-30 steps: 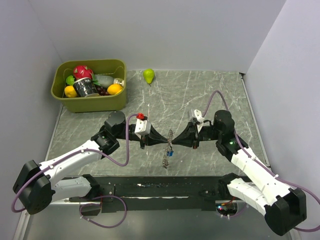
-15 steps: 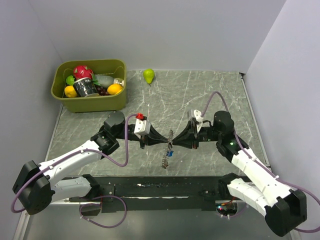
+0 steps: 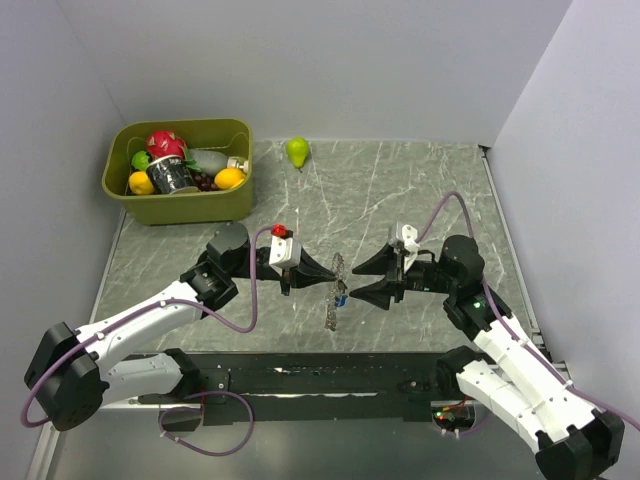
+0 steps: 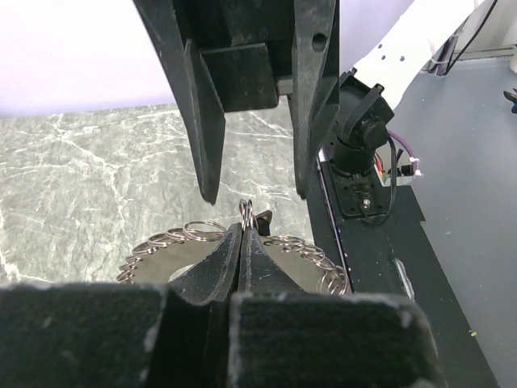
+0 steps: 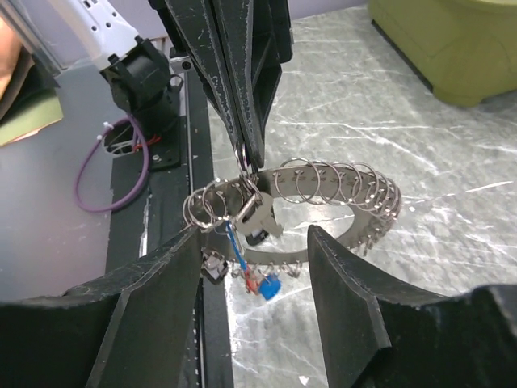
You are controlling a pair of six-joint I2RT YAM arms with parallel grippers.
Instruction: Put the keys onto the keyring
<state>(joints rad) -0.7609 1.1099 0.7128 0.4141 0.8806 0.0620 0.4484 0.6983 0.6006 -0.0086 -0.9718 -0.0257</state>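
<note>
Left fingers [image 3: 314, 276] clamped shut on the large thin grey toothed metal keyring [image 5: 355, 187], held upright over the grey marble desk [image 3: 400, 190] so the spread, empty right fingers [image 3: 372, 263] can reach the small blue-tagged metal keys [image 5: 265, 284] dangling off it.

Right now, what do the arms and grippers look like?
Left arm and right arm: white shells, black joints, purple cable to each wrist. Left gripper and right gripper: black, tapered. Red knob at left wrist; green light on right arm.
</note>
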